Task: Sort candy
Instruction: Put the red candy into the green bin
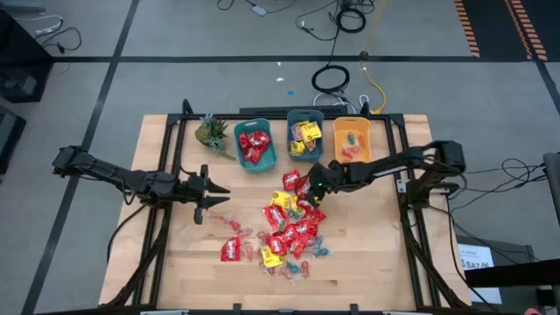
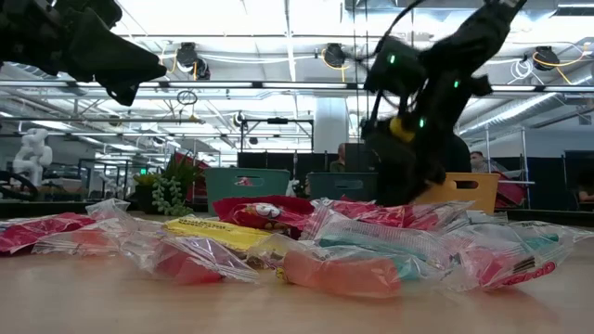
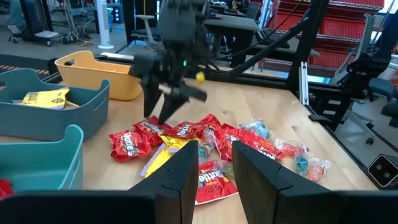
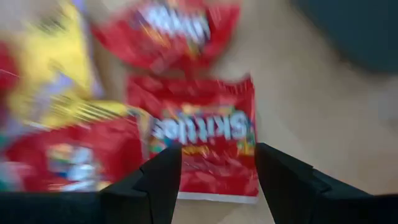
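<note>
Right hand (image 4: 217, 171) hangs fingers apart over a red packet (image 4: 202, 140), long axis up-down in frame, lettering upside down. Neighbouring candy (image 1: 284, 229) is blurry. Left hand (image 1: 210, 194) sits mid-left, fingers parted, empty.

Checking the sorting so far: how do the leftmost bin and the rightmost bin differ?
The leftmost bin is teal; the rightmost bin is orange. The teal one holds red packets, while the orange one holds small twist-wrapped pieces. The teal bin sits next to the green plant; the orange one sits at the row's other end. Both stand in the same row at the table's far edge.
</note>
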Robot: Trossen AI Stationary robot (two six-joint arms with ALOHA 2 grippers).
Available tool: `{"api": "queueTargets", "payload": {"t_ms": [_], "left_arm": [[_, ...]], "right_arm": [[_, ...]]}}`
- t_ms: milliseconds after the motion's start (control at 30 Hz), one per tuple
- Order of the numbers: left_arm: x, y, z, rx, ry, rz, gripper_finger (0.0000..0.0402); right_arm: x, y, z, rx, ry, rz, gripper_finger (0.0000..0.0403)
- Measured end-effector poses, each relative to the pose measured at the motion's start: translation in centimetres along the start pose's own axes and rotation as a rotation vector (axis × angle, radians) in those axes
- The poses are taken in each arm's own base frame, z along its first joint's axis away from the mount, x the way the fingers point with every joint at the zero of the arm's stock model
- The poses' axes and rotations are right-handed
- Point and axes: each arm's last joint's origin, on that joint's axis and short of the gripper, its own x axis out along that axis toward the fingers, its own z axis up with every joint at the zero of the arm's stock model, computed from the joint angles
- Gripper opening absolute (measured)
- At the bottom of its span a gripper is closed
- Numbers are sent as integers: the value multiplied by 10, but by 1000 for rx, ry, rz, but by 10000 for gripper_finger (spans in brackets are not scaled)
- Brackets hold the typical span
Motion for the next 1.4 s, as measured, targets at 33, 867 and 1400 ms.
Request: {"api": "queueTargets", "payload": {"t_ms": [33,867,1400], "left_arm": [[0,0,0,0,0,0,107],[0,0,0,-1,0,-3,107],[0,0,0,-1,0,-4,107]], "right_arm": [[6,0,-3,10,19,-9,196],[-82,-7,8,65,-109,68,2],[-116,19,157,-91,-372,-24,0]]}}
